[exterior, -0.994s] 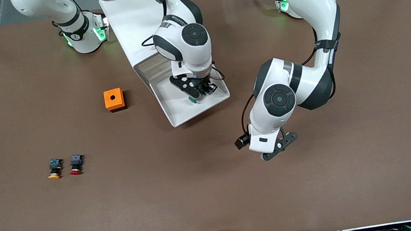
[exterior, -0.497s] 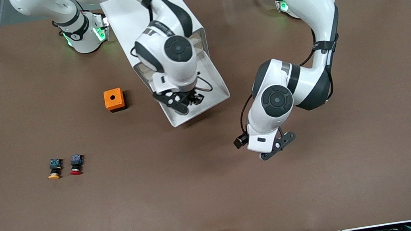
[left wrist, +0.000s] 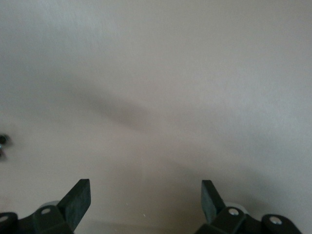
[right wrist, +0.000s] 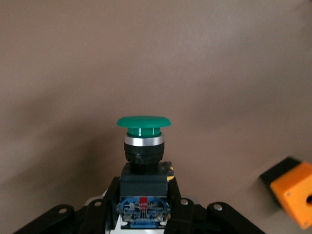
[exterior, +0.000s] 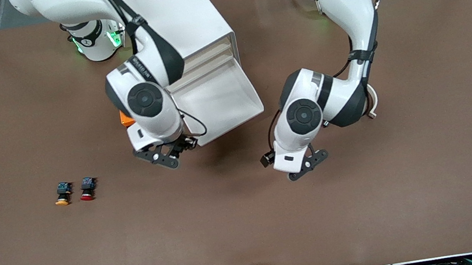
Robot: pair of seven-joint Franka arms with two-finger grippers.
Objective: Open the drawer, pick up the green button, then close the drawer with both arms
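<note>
Your white cabinet [exterior: 182,23] stands mid-table at the robots' edge, its lower drawer [exterior: 220,102] open and now uncovered. The right gripper [exterior: 169,154] has left it, clamping the green button [right wrist: 143,127] above bare worktop. The left gripper [left wrist: 145,201] hangs released.

— What do the arms look like?
— Glossy white shells, black joint rings, round dark caps at the wrists; thin black cables loop along each.
— And the bases?
— White collars lit green — black end effectors [exterior: 163,155] [exterior: 304,165] with silver screws.
</note>
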